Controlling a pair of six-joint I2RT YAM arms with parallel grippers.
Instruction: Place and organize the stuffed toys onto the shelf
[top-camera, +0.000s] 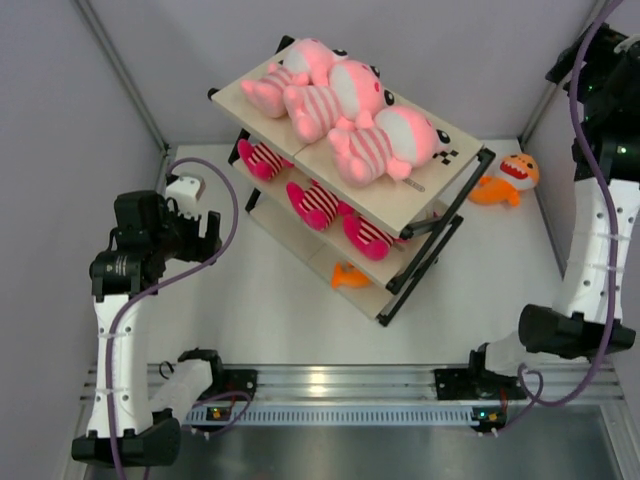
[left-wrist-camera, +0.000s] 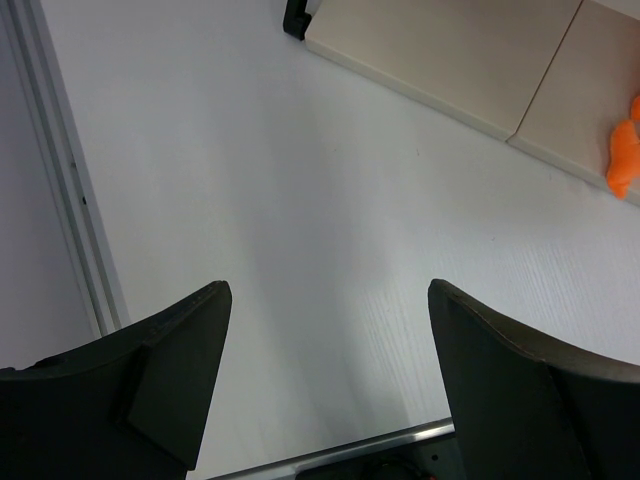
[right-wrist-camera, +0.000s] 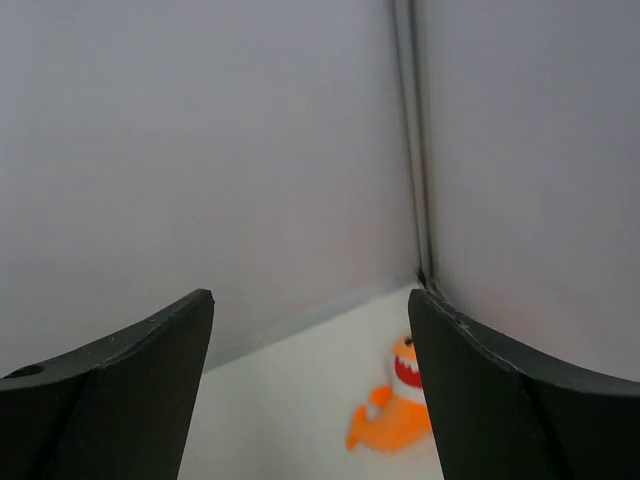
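The shelf (top-camera: 415, 195) stands tilted in the middle of the table. Three large pale-pink striped toys (top-camera: 345, 105) lie on its top board. Hot-pink striped toys (top-camera: 320, 205) lie on the middle board. A small orange toy (top-camera: 350, 275) lies on the bottom board and shows in the left wrist view (left-wrist-camera: 624, 150). Another orange open-mouthed toy (top-camera: 508, 180) lies on the table right of the shelf and shows in the right wrist view (right-wrist-camera: 392, 418). My left gripper (left-wrist-camera: 330, 335) is open and empty, left of the shelf. My right gripper (right-wrist-camera: 310, 335) is open and empty, raised high at the far right.
Grey walls close in the table on the left, back and right. The shelf's bottom board (left-wrist-camera: 450, 60) and a black frame foot (left-wrist-camera: 296, 18) show in the left wrist view. A metal rail (top-camera: 330, 385) with the arm bases runs along the near edge.
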